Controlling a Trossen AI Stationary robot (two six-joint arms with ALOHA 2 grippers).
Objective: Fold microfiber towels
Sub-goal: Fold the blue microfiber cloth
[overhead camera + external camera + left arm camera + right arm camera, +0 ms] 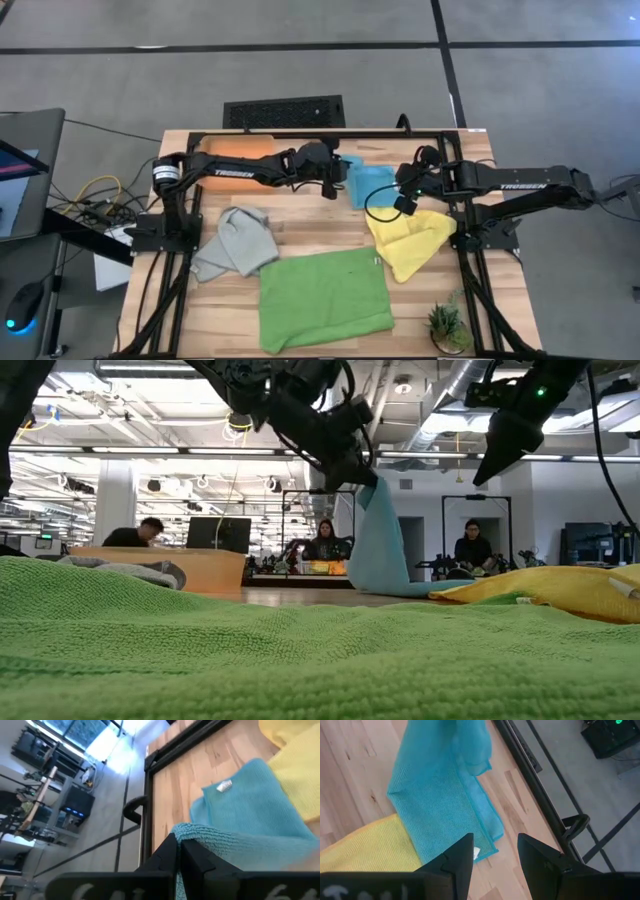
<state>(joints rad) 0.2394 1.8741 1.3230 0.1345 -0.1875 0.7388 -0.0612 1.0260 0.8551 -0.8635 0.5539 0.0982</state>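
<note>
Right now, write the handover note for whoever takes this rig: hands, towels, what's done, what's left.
Left hand: shut on the turquoise towel, one edge lifted off the far middle of the table, the rest trailing on the wood.
Right hand: open, empty, above the same towel's other side.
Orange bin: far left, under the left arm.
Grey towel: crumpled, left.
Green towel: flat, near middle.
Yellow towel: bunched, right.
Done: no finished stack in sight; cannot tell which are folded.
Left: finish the turquoise fold, then the grey and yellow.
</note>
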